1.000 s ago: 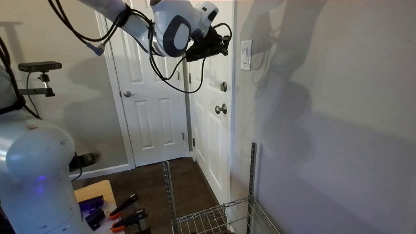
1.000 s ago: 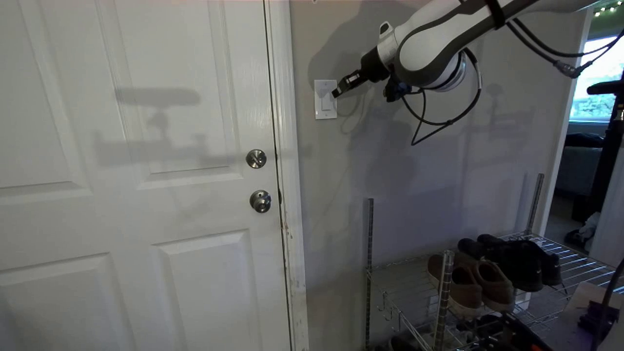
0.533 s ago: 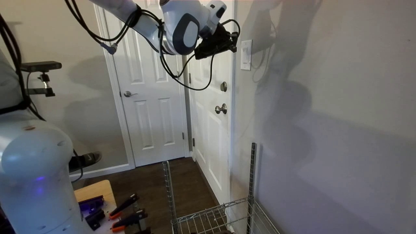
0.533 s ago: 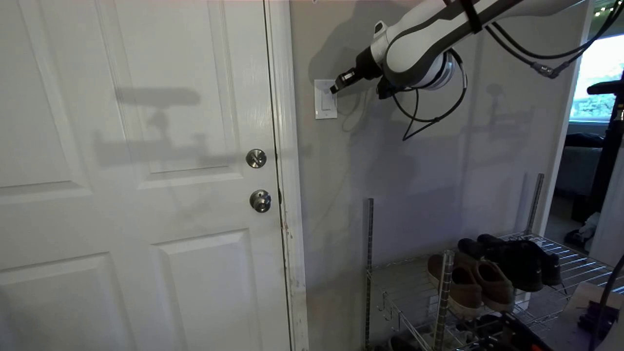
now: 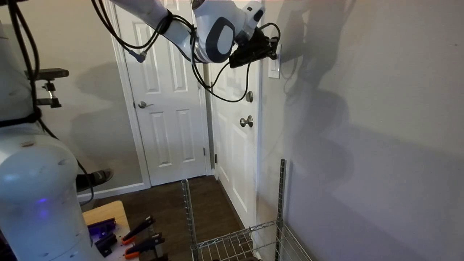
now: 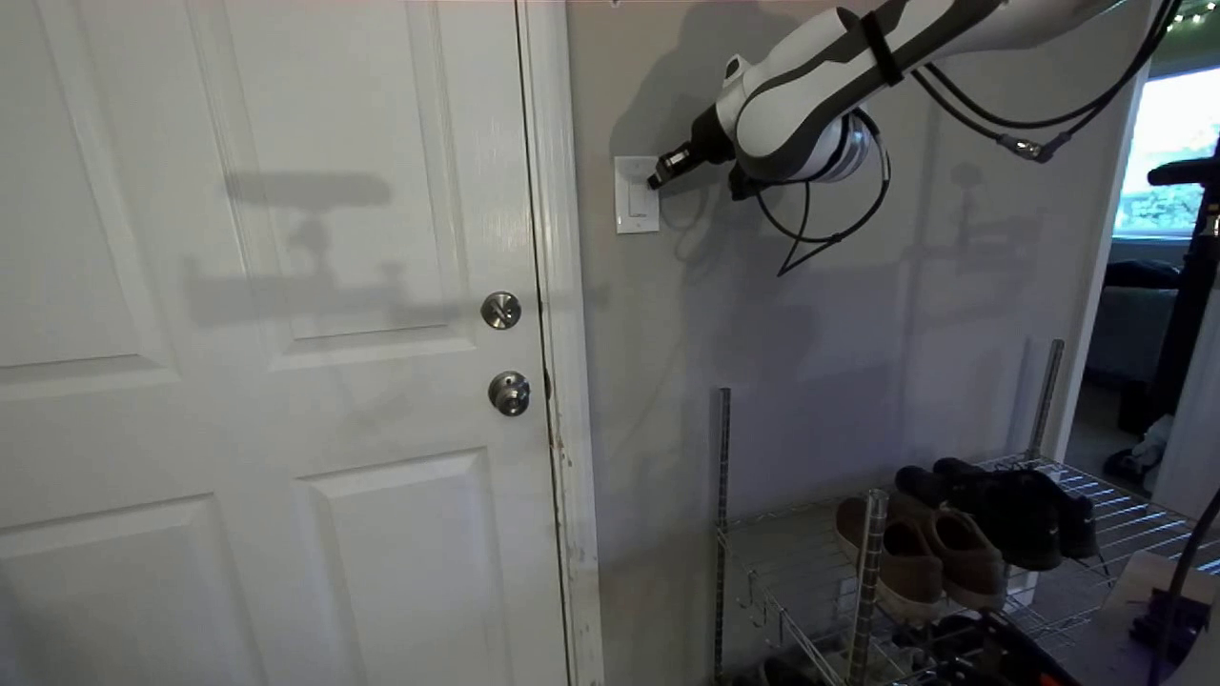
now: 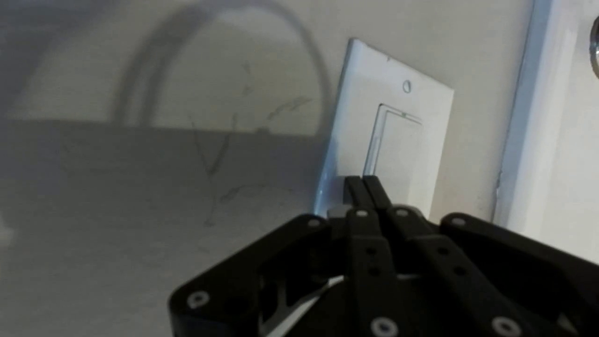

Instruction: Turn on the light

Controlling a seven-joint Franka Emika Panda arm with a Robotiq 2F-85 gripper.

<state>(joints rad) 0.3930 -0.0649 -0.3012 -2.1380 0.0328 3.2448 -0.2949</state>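
Wrist view: claw (image 7: pixel 363 180) closed, fingertips (image 7: pixel 354 189) together, nothing visible between them. Light switch plate (image 7: pixel 358 135) is on the wall (image 6: pixel 810 362) directly ahead of it; paddle (image 7: pixel 398 150) sits slightly to the door (image 6: pixel 267 381) side of the fingertips and mostly below them. Both exterior views show the claw overlapping the switch plate, but touch or gap doesn't resolve. Step in hand reads as lining up for the press. Fingertips look to be at the paddle's edge away from the door, so nudge doorward first, else force goes into the fixed surround. Upper half is probably the on side; convention only. Then push straight into the wall, slow, fingertips together as a single stiff prod. In an exterior view the claw (image 6: pixel 655 181) angles down, so it may skid past mid-paddle; keep travel square to the wall. Stop when the paddle gives, back out along the same line.
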